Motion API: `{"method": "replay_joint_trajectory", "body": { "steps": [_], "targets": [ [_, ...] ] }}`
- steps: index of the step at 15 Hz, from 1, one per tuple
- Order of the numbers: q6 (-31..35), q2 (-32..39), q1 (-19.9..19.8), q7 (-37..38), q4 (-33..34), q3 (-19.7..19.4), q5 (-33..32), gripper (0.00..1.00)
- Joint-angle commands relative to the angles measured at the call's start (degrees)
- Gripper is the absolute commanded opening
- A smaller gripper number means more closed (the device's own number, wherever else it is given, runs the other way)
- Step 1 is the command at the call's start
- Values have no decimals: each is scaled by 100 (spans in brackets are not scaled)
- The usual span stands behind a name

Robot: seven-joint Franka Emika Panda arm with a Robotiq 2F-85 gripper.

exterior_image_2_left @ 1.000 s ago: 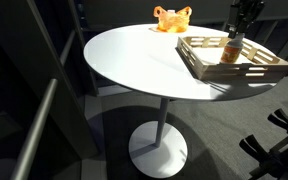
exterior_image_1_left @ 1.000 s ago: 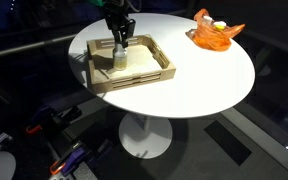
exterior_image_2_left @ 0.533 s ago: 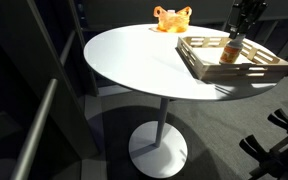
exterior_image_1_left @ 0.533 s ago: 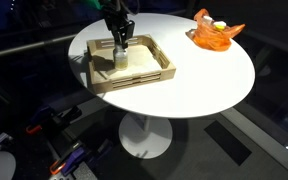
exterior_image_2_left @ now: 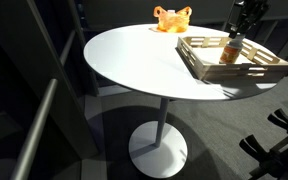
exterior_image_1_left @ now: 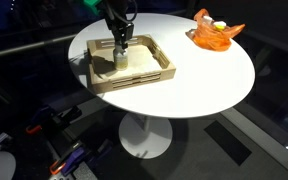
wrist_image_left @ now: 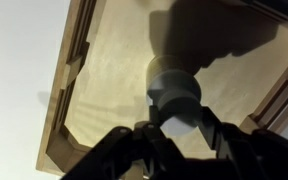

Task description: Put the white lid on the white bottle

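The white bottle stands upright in the near left-middle part of a wooden tray on the round white table. It also shows in an exterior view. My gripper hangs straight over it, fingers at the bottle's top. In the wrist view the bottle is seen from above, and my fingers close on either side of a pale round piece, the white lid, right at the bottle's neck. Whether the lid sits square on the neck is hidden by the fingers.
The tray has raised slatted walls around the bottle. An orange thing with a white object in it lies at the far side of the table, also visible in an exterior view. The floor is dark.
Hardly anything differs. My gripper stays over the bottle in the tray, perhaps a touch lower.
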Motion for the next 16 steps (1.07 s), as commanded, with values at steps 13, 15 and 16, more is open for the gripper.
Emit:
{"method": "replay_joint_trajectory", "body": {
  "steps": [13,15,16],
  "targets": [
    [526,-115,-19,61,-476,11,240,19],
    [520,-106,-17,62,-478,13,241,19],
    [518,-106,-17,60,-478,13,241,19]
  ]
}}
